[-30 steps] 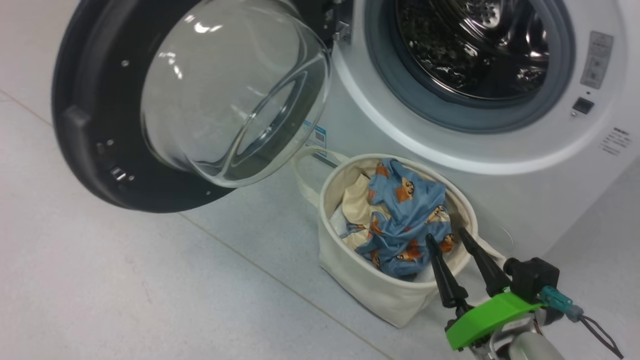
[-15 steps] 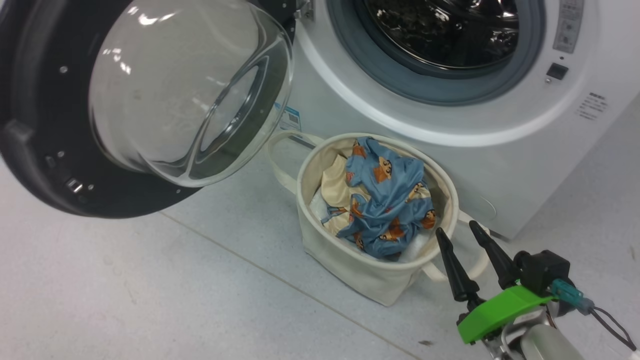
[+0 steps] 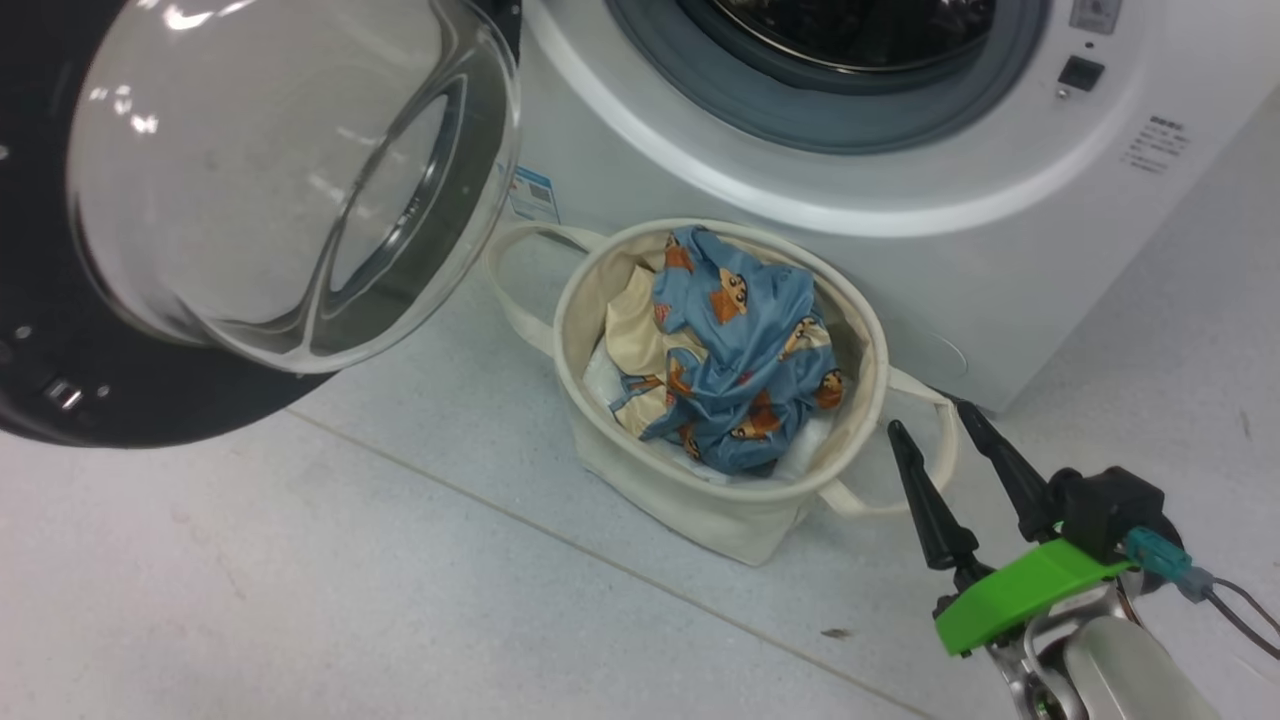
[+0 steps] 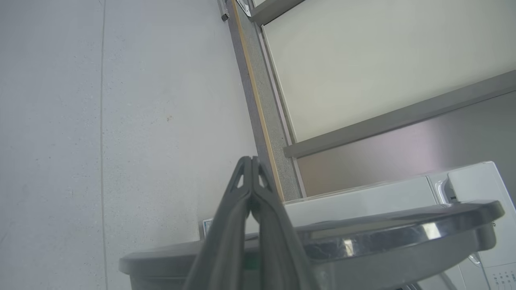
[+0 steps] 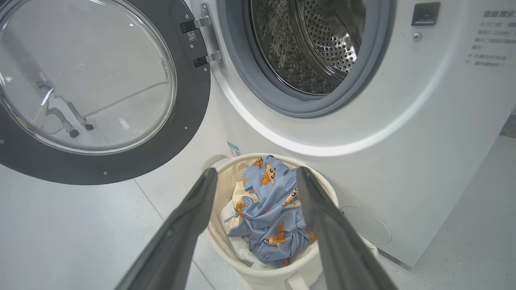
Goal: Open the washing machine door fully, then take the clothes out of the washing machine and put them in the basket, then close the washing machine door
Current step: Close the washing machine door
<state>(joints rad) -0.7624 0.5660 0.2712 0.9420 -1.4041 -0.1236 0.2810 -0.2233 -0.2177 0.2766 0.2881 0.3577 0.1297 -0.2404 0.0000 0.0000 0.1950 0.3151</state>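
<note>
The washing machine (image 3: 900, 250) stands with its door (image 3: 280, 180) swung wide open to the left. The steel drum (image 5: 306, 44) shows no fabric inside. Below the drum mouth sits the cream basket (image 3: 870, 340), holding the clothes (image 3: 740, 350): blue printed fabric over a cream piece. My right gripper (image 3: 930, 418) is open and empty, just off the basket's right rim beside a loop handle. In the right wrist view, the right gripper (image 5: 256, 171) frames the clothes (image 5: 270, 217). My left gripper (image 4: 252, 159) is shut on nothing, above the door's black rim (image 4: 403, 237).
Pale grey floor tiles (image 3: 400, 580) spread in front of and left of the basket. The open door overhangs the floor on the left. A wall with a grey skirting strip (image 4: 258, 100) runs behind the machine.
The head camera has shifted, sliding the whole picture up and left. My right gripper, still open, has drawn back from over the clothes to outside the basket's rim.
</note>
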